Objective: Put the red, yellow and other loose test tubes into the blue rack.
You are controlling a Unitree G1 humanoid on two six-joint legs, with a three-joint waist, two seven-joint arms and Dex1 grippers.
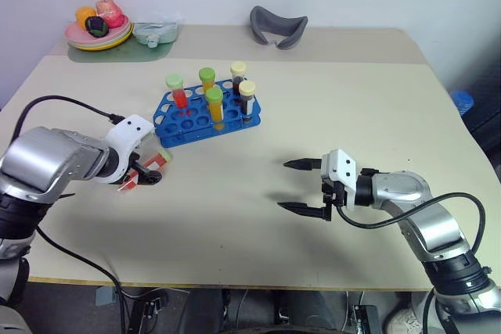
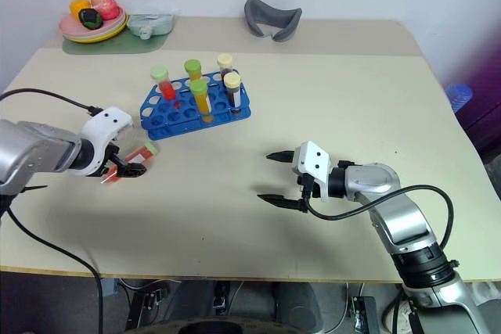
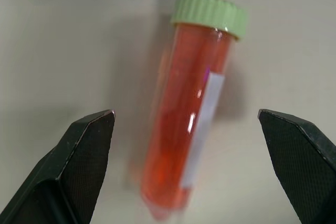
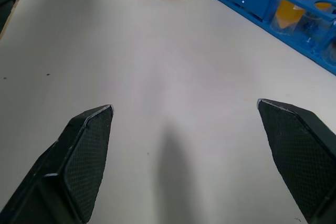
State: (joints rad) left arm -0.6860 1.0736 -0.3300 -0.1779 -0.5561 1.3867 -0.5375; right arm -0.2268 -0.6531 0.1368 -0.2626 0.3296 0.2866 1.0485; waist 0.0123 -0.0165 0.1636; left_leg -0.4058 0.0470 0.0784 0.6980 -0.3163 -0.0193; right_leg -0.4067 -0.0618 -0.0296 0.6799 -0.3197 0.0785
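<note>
Left wrist view: left gripper (image 3: 184,169) open, jaws straddling the red tube (image 3: 186,124) lying ungripped on the table (image 1: 329,107). Right gripper (image 1: 300,186) open, idle. Blue rack (image 1: 205,113) holds five tubes; one remains.

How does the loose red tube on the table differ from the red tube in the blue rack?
The loose red tube lies flat on the table; the racked red tube stands upright. The loose one lies outside the blue rack; the other sits in a hole. Both have pale green caps.
</note>
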